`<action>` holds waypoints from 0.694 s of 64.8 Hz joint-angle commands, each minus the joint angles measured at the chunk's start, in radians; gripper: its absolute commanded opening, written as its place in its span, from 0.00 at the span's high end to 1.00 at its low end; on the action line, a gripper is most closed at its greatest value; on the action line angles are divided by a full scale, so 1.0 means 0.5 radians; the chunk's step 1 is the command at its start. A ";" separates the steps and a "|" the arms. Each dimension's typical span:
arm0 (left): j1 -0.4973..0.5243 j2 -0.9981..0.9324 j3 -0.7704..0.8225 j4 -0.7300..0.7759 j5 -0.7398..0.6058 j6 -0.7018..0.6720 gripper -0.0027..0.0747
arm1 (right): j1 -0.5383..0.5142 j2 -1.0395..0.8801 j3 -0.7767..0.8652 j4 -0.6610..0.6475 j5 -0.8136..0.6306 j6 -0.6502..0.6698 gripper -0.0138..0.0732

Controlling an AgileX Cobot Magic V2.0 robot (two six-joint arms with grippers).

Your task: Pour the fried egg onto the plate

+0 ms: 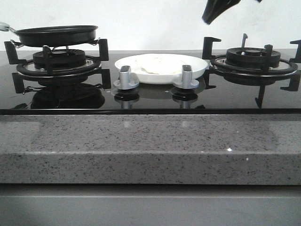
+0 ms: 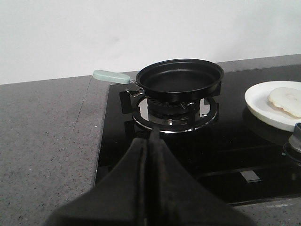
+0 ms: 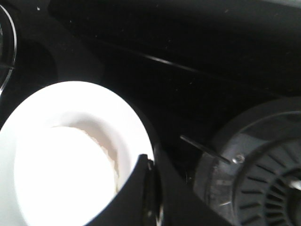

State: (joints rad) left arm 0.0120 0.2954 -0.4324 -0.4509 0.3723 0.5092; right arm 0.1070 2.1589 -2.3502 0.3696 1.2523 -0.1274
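Note:
The white plate [image 1: 188,71] sits on the black hob between the two burners, behind the two knobs. The fried egg [image 1: 153,66] lies on it, pale side up; it also shows in the left wrist view [image 2: 288,100] and the right wrist view [image 3: 66,174]. The empty black frying pan [image 1: 56,35] rests on the left burner, its pale green handle [image 2: 110,76] pointing left. My left gripper [image 2: 151,136] is shut and empty, in front of the pan and apart from it. My right gripper [image 1: 210,18] is shut and empty, high above the plate's right edge [image 3: 141,141].
Two grey knobs [image 1: 126,77] [image 1: 186,76] stand in front of the plate. The right burner [image 1: 251,59] with its black pan supports is bare. A speckled grey stone counter [image 1: 141,146] runs along the front and to the left of the hob [image 2: 42,141].

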 commanded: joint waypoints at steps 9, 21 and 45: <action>-0.017 0.019 -0.055 -0.042 -0.159 -0.012 0.99 | 0.028 -0.389 0.037 -0.215 0.167 0.049 0.91; -0.017 0.019 -0.055 -0.042 -0.164 -0.012 0.99 | 0.153 -0.689 0.416 -0.541 0.094 0.049 0.91; -0.017 0.019 -0.055 -0.042 -0.164 -0.012 0.99 | 0.217 -1.402 1.533 -0.739 -0.555 0.134 0.91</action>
State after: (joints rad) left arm 0.0120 0.2954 -0.4324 -0.4509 0.3723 0.5092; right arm 0.2158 1.5791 -1.6757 0.0171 1.1046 -0.0667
